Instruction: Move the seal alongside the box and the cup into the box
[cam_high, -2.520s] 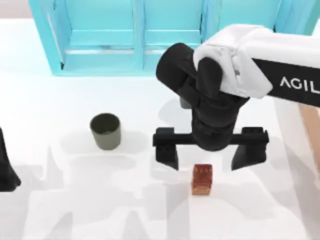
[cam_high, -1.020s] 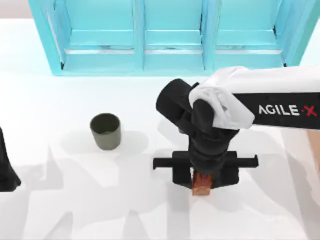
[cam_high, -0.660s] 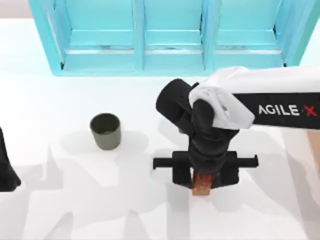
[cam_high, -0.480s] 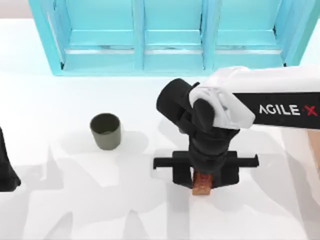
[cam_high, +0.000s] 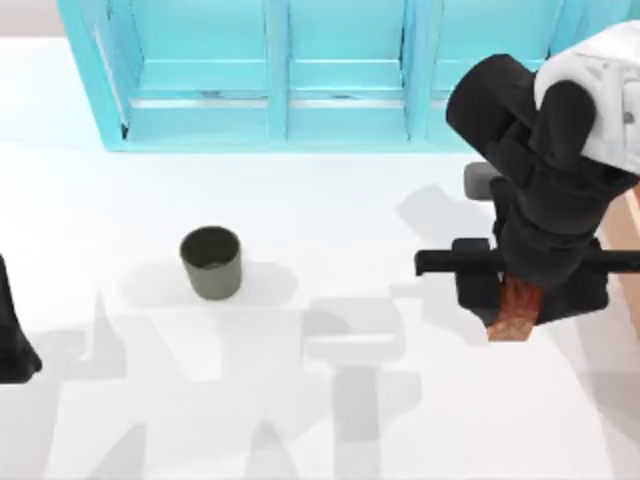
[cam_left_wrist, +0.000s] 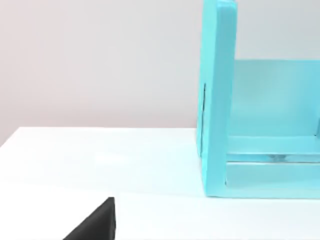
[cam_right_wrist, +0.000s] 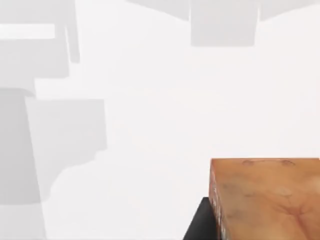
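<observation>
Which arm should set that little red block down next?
Probably the right: its gripper is shut on the seal, near the table's right edge. The left arm sits parked at the left edge.

My wrist covers the top of the seal (cam_high: 514, 312), the box (cam_high: 632, 225) is just a sliver at the right edge, and my left arm (cam_high: 14, 335) is mostly cropped off.

A: Bright, even light all over; the white bench (cam_high: 300, 200) is nearly washed out at the far left of the top view.

B: Shadows?

A: Soft, pale grey and blocky, overlapping near the cup (cam_high: 211, 261), as if from several lamps above. The right end effector (cam_high: 530, 290) casts one on the bench to its left.

B: Focus?

A: Mildly soft everywhere. No glare, no bending at the edges.
</observation>
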